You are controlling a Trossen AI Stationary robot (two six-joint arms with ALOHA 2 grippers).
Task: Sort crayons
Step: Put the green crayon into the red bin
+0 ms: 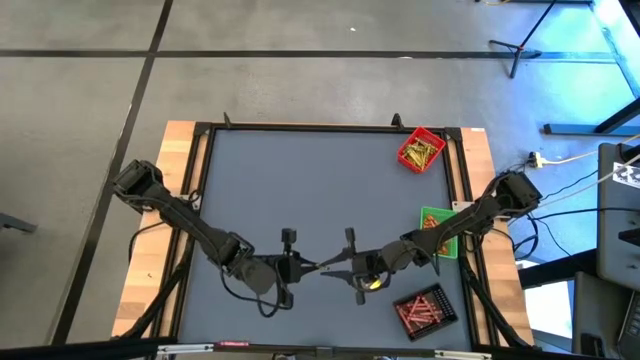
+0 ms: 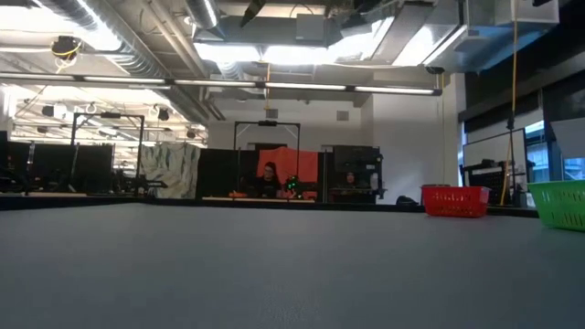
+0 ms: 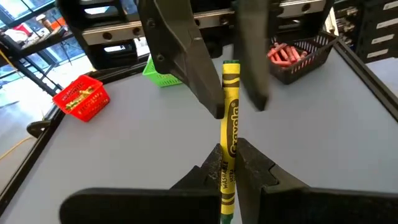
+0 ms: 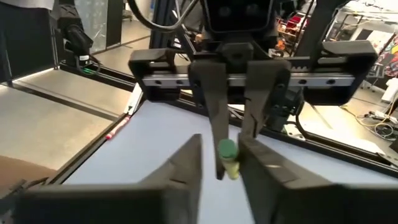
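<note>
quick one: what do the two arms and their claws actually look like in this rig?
Both arms are dark, near-black, jointed, with bulky rounded housings at the joints. Black cables loop off the left arm and the right arm. The left claw and right claw each have two flat, tapering dark fingers on a wide black crossbar. No markings visible.

Robotics lab: exposed ceiling ducts (image 2: 137, 41), distant workstation monitors (image 2: 55, 166).
</note>
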